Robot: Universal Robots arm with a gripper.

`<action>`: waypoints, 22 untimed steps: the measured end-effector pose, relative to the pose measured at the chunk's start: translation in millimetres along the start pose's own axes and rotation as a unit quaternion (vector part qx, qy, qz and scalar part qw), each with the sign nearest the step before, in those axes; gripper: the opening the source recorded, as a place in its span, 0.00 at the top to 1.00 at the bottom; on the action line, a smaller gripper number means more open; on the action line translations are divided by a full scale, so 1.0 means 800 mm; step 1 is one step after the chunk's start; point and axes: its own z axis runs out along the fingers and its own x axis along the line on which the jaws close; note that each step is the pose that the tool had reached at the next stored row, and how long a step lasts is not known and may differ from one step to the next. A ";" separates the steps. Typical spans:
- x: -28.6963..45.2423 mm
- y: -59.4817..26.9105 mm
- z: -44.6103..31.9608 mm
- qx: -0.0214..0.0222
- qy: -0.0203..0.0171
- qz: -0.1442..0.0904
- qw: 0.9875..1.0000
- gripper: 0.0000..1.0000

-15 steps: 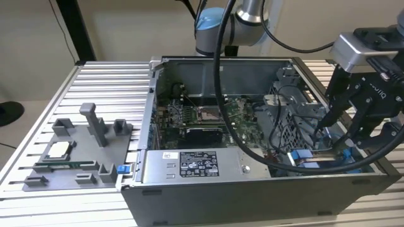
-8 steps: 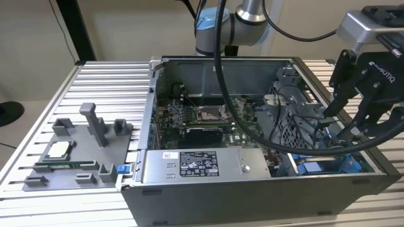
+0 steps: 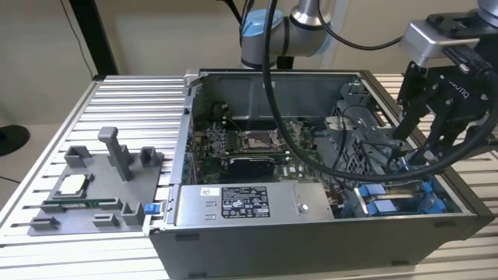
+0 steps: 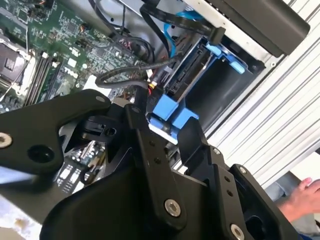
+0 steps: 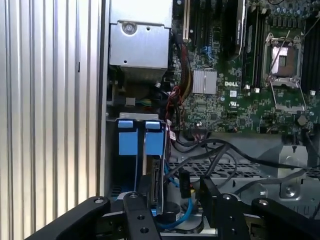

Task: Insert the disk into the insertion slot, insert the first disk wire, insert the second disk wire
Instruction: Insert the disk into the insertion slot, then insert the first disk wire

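Exterior view first: my black two-fingered gripper (image 3: 420, 157) reaches down into the open grey metal computer case (image 3: 311, 245). Directly beneath it is the insertion slot (image 3: 389, 201), a grey drive cage with blue plastic rails. A thick black cable (image 3: 269, 87) loops across in front of my tips, so the grasp is hard to read from here.

In the second wrist view my fingers (image 4: 141, 120) stand close together. Between them is the blue end of the disk (image 4: 167, 111), a flat silver drive in a bright blue plastic carrier frame. I judge them closed on it, pads against both flanks. Loose black wires (image 4: 125, 75) and a thin blue cable (image 4: 169, 35) hang just ahead of the tips. A person's hand (image 4: 305, 197) rests behind my wrist, outside the case.

In the first wrist view the disk (image 5: 156, 182) stands on edge between my fingers, down in the cage, with a second blue tab (image 5: 127, 137) just beside it.

To seat it well, I judge the carrier must run square along the rails under even pressure, with the wires kept out of the bay mouth. I cannot tell how deep the disk sits or whether its catches have engaged, because my own body cuts off its near end.
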 end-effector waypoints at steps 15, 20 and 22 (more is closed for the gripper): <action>-0.0082 0.006 0.0127 0.013 0.000 -0.007 1.000 0.00; -0.0081 0.009 0.0143 0.015 0.000 -0.008 1.000 0.00; -0.0081 0.009 0.0143 0.015 0.000 -0.008 1.000 0.00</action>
